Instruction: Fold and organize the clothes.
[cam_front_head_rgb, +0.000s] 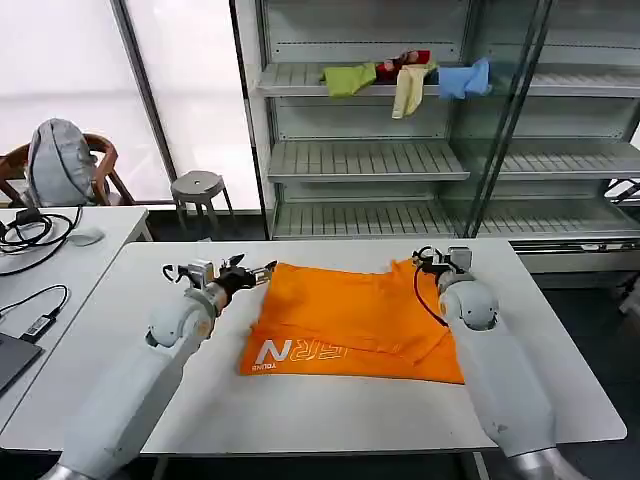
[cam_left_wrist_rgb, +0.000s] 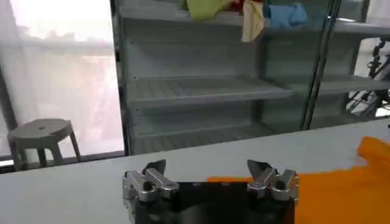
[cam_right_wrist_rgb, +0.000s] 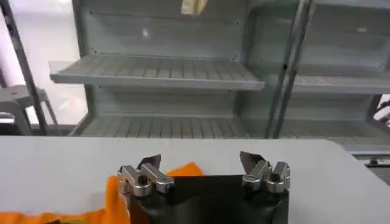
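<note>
I am holding both pincers spread wide and empty, the left gripper and right gripper sitting at the far corners of the orange T-shirt, which is lying mid-table partly folded, ready for pinching.

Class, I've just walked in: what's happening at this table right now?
A two-armed robot is working on an orange T-shirt lying on the white table, white lettering showing along its near edge. The left gripper is at the shirt's far left corner and the right gripper at its far right corner. Both have their fingers open and hold nothing, so the shirt is not gripped at this moment.
</note>
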